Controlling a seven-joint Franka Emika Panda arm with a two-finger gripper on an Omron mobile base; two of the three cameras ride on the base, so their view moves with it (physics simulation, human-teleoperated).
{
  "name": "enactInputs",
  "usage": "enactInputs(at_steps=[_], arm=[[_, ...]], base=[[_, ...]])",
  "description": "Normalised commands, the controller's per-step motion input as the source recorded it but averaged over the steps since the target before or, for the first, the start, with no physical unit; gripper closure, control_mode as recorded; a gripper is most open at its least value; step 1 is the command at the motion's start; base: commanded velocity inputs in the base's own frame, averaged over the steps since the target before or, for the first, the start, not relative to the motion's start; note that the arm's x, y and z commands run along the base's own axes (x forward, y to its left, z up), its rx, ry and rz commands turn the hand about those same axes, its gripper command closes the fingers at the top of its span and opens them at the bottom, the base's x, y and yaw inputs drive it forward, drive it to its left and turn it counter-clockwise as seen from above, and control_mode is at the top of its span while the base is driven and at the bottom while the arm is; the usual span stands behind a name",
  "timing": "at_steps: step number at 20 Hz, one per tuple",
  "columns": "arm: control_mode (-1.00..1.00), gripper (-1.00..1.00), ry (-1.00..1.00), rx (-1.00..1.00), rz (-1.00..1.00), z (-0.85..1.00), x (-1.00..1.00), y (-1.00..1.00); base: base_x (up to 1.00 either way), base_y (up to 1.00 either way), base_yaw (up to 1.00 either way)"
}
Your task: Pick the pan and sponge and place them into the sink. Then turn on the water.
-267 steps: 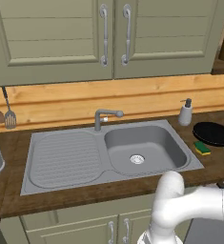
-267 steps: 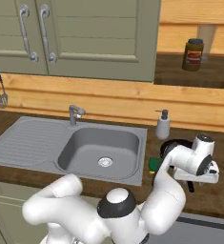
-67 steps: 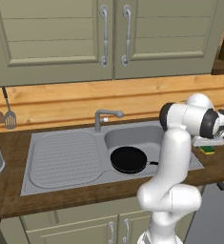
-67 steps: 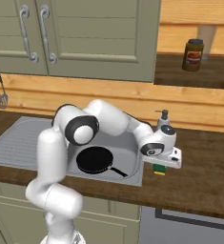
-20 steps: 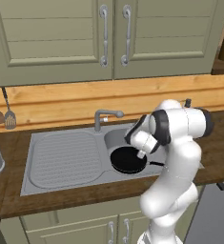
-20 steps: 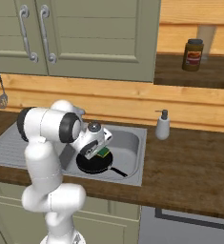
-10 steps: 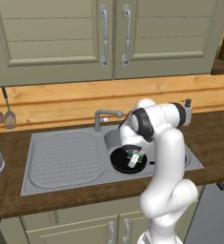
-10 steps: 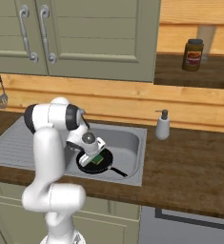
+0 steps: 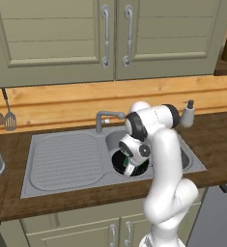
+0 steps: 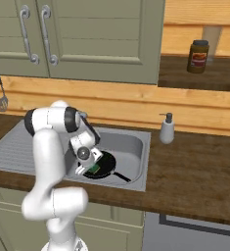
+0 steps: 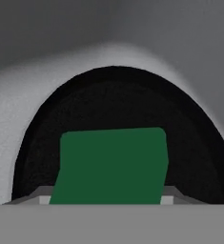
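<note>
Left to right along the bench (image 9: 81, 200): drainboard, then the faucet (image 9: 106, 118) at the back rim, then the basin of the sink (image 9: 188, 161), then a soap bottle (image 9: 187, 114) well off on the wood.

We find the pan (image 10: 104, 164) lying flat on the basin floor. Its thin handle runs from the bowl toward the front right corner of the basin in the right base view, so its long axis goes roughly back-left to front-right.

The claw (image 10: 85, 168) hangs low inside the basin, just above the pan's near-left part. The sponge (image 11: 111, 164) sits between its tips, green face toward the hand camera, with the pan's black bowl directly beyond it. So the pan lies straight along the claw's pointing line; we judge the release needs no sideways shift.

Sponge's long axis: in the hand view it runs up and down the frame. How that maps to the room we cannot tell, since that view rolls with the hand.

Claw state: jaws stand part-spread and appear closed on the sponge. Whether the sponge touches the pan we cannot tell.

No stream falls from the spout. The faucet stands behind and left of the claw, near; we judge that the reach after the sponge's release.
</note>
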Motion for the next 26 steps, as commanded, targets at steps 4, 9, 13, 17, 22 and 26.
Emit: enactInputs(at_steps=[4, 9, 13, 17, 22, 26], arm=[[-1.00, 1.00, -0.07, 0.13, 0.04, 0.11, 0.01, -0.07], [-1.00, -1.00, -0.10, 0.11, 0.03, 0.16, -0.05, -0.06], [-1.00, -1.00, -0.18, 0.12, 0.06, 0.52, -0.09, -0.17], [-1.00, -1.00, -0.05, 0.13, 0.09, 0.91, 0.00, -0.22], [-1.00, -1.00, 0.11, 0.07, 0.05, 1.00, 0.00, -0.06], [-1.00, -1.00, 0.21, 0.03, 0.02, 1.00, 0.00, -0.02]], base=[[0.00, 0.00, 0.00], [0.00, 0.00, 0.00], [0.00, 0.00, 0.00], [0.00, 0.00, 0.00], [0.00, 0.00, 0.00], [0.00, 0.00, 0.00]])
